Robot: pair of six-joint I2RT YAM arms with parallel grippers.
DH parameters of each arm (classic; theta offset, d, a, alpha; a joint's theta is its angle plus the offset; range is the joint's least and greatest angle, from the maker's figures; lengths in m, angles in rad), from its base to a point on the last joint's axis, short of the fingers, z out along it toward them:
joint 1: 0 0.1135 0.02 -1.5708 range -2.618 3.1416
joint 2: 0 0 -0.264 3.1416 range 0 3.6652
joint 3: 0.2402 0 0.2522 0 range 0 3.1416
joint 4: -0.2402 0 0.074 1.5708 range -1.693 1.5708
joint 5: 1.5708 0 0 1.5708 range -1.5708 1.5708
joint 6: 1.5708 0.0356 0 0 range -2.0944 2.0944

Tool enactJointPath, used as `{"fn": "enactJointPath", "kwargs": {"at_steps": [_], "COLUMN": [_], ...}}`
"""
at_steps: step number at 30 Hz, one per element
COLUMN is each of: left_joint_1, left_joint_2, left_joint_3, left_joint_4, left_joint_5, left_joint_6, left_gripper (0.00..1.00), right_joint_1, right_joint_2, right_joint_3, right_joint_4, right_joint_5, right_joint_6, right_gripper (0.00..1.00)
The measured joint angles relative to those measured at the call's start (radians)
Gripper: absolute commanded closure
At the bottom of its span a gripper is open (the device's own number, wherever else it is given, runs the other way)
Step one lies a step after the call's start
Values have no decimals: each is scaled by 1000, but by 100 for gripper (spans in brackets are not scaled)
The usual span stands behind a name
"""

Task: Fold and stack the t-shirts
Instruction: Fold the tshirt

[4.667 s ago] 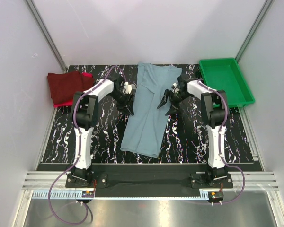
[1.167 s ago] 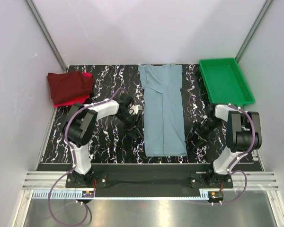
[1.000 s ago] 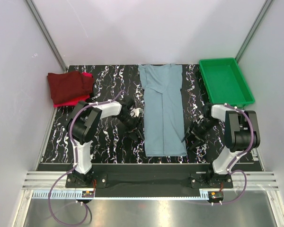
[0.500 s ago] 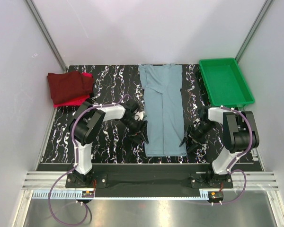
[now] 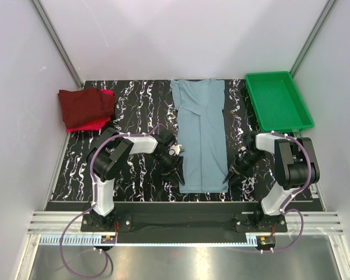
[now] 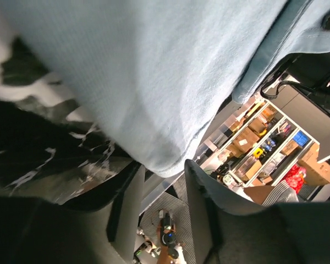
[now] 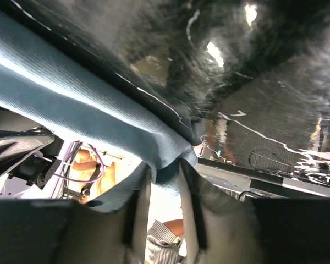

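The grey-blue t-shirt (image 5: 201, 128) lies as a long narrow strip down the middle of the black marbled table (image 5: 134, 105). My left gripper (image 5: 174, 170) is low at its near left corner. In the left wrist view the shirt (image 6: 154, 71) fills the top, and its hem sits just at the tips of the left gripper (image 6: 165, 168), whose jaws stand apart. My right gripper (image 5: 232, 175) is at the near right corner. In the right wrist view the right gripper (image 7: 164, 170) is closing on the hem of the shirt (image 7: 71, 104). The maroon shirt (image 5: 84, 105) lies folded on the red shirt (image 5: 87, 124) at far left.
A green plastic tray (image 5: 278, 74) stands at the far right corner. Grey walls close in the table on three sides. The arm bases and a metal rail run along the near edge.
Both grippers slid inward and nearward to the shirt's near corners. The right one now has the hem between its fingers. The shirt strip lies as it did a second ago.
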Motion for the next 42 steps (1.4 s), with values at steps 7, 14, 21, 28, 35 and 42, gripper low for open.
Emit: {"fn": "enactJointPath", "kwargs": {"at_steps": [7, 14, 21, 28, 35, 42], "left_joint_1": [-17, -18, -16, -3, 47, 104], "left_joint_2": [12, 24, 15, -24, -66, -88], "left_joint_3": [2, 18, 79, 179, 282, 350], "left_joint_4": [14, 10, -35, -117, -200, -246], "left_joint_5": [-16, -29, -66, -100, -147, -220], "left_joint_6": [-21, -20, 22, 103, 188, 237], "left_gripper": [90, 100, 100, 100, 100, 100], "right_joint_1": [10, 11, 14, 19, 19, -10], "right_joint_2": [-13, -18, -34, -99, -112, -106], "right_joint_3": [-16, -21, -21, 46, 207, 318], "right_joint_4": [40, 49, 31, -20, -40, -30], "right_joint_5": [-18, -24, -24, -24, -25, -25], "right_joint_6": [18, 20, 13, -19, -51, -48], "right_gripper": [100, 100, 100, 100, 100, 100]}}
